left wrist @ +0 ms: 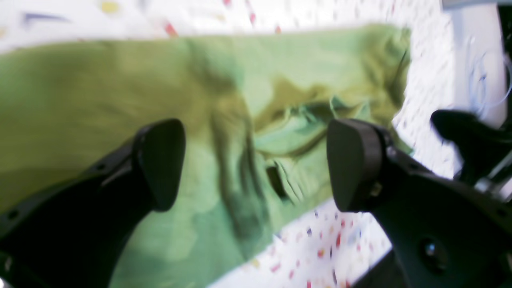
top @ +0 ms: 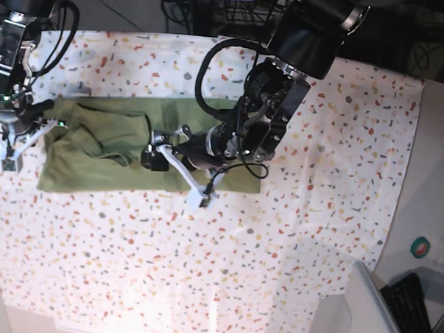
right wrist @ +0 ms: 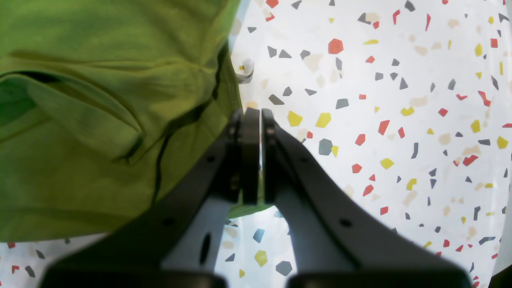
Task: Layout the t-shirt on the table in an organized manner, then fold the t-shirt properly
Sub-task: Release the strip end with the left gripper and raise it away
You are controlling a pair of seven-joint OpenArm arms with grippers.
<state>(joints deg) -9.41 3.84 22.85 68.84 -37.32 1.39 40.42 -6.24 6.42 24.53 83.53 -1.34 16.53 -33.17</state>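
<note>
While the left gripper hangs over the t-shirt with its fingers spread wide and gripping nothing, the right gripper keeps its fingers pressed together in the air beside the shirt's edge. The olive shirt lies folded into a long strip across the speckled desk. A small white tag pokes out; no writing is readable.

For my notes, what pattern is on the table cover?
White table cover with small red, yellow and grey flecks; clearest in the right wrist view.
</note>
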